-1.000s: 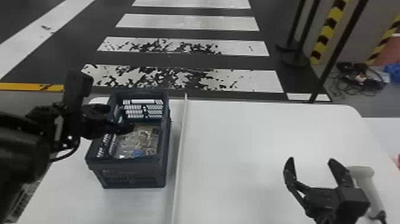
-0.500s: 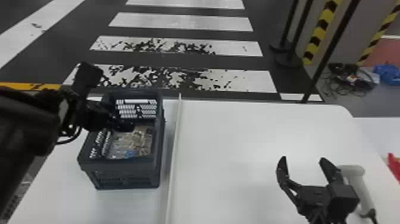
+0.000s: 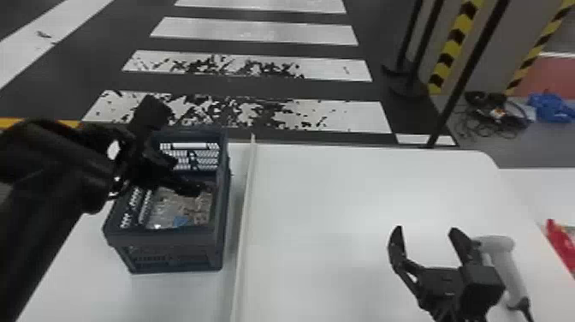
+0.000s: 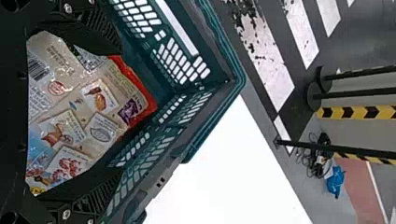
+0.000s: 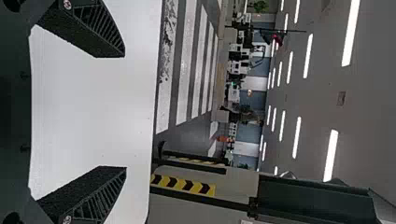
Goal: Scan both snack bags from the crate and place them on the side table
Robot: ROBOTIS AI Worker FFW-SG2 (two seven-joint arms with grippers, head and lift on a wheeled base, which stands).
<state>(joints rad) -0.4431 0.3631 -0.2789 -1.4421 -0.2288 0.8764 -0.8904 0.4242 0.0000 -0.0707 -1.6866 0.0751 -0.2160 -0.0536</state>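
Note:
In the head view my left gripper [image 3: 182,175] is over the dark crate [image 3: 171,240], its fingers above the snack bag [image 3: 182,210] inside. The left wrist view has the left gripper [image 4: 116,112] open, its fingers far apart, with the printed snack bag [image 4: 74,112] lying in the crate [image 4: 212,100] between and beyond them. Whether a second bag lies beneath is hidden. My right gripper [image 3: 428,235] waits open over the right part of the table [image 3: 321,214], nothing between its fingers; in the right wrist view the right gripper [image 5: 122,112] shows the same wide gap.
A white and grey handheld scanner [image 3: 505,261] stands just right of the right gripper. A thin raised divider [image 3: 244,222] runs between the crate and the right part of the table. Something red [image 3: 560,242] lies at the far right edge. Black poles rise past the table's back edge.
The left gripper has shifted a little right and lower over the crate. The whole head view has slid slightly leftward. The right gripper stays open beside the scanner.

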